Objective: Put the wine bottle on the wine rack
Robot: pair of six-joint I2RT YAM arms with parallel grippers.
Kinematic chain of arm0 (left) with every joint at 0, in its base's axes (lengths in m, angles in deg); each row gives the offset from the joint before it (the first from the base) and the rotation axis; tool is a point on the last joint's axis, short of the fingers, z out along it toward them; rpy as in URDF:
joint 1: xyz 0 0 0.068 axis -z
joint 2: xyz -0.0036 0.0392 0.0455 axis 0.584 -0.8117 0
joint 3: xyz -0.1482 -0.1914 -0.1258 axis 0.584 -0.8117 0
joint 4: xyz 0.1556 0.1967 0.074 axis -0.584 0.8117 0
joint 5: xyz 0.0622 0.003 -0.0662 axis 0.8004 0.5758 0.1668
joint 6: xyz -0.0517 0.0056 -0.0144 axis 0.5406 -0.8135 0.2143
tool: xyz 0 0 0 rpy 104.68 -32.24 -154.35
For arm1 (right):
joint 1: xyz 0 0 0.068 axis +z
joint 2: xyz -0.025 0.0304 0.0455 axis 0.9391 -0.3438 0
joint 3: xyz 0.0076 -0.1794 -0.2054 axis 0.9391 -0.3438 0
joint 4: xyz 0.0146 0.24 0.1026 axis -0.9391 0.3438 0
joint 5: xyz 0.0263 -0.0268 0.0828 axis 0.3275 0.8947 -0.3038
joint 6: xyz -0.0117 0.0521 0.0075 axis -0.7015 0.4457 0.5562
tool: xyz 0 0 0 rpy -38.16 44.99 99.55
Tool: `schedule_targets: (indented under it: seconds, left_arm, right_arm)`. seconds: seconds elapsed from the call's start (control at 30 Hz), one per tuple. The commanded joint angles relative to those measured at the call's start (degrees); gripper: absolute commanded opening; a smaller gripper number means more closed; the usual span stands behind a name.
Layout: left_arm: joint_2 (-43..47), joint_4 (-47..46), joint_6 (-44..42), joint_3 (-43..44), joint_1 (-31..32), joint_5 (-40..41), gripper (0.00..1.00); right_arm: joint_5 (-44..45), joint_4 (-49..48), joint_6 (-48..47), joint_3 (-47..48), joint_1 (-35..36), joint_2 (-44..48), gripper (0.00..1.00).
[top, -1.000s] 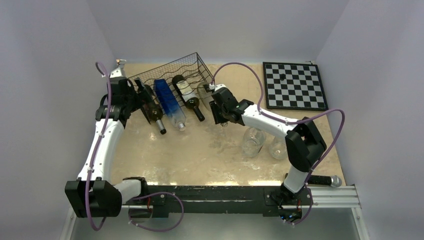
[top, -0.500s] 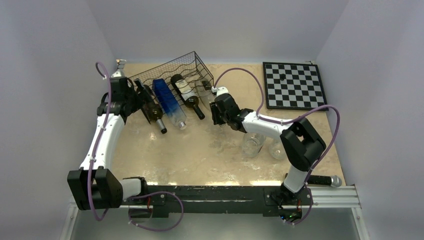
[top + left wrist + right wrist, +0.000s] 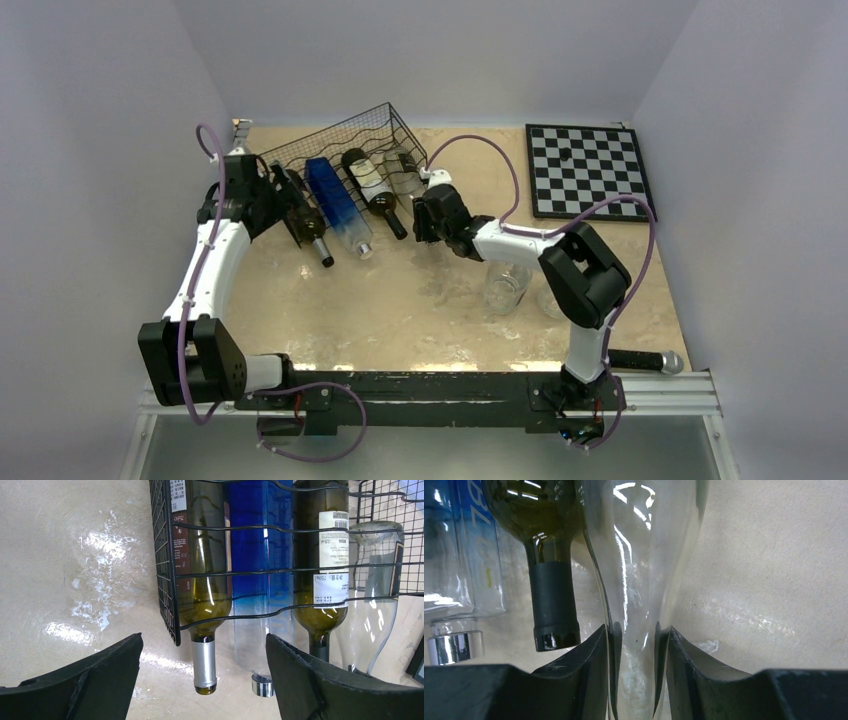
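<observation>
Clamping the clear wine bottle point(image 3: 644, 555) neck is the right gripper point(image 3: 634, 645). Left gripper point(image 3: 202, 642) open beside wine rack point(image 3: 165, 580).

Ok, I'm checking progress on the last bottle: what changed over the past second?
The right hand, clamped on the neck of the clear bottle, pushed it deeper into the wine rack, its elbow folding. The left hand, open beside the rack, and the three other bottles stayed roughly put.
</observation>
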Motion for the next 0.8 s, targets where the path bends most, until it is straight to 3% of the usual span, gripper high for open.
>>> schedule_targets:
  seconds: [0.0,0.43,0.77]
  left_arm:
    - [0.37,0.42,-0.1,2.83,-0.52,-2.04,0.96]
    - [1.42,2.58,-1.69,3.69,-0.52,-2.92,0.96]
    - [1.37,3.68,-2.58,4.94,-0.48,-3.53,0.96]
  right_arm:
    - [-1.09,-12.08,4.98,5.81,-0.92,1.31,0.0]
    - [-19.54,-17.65,16.28,10.57,-8.42,-4.53,0.0]
    - [-26.98,-21.0,24.53,14.29,-11.51,-11.16,0.0]
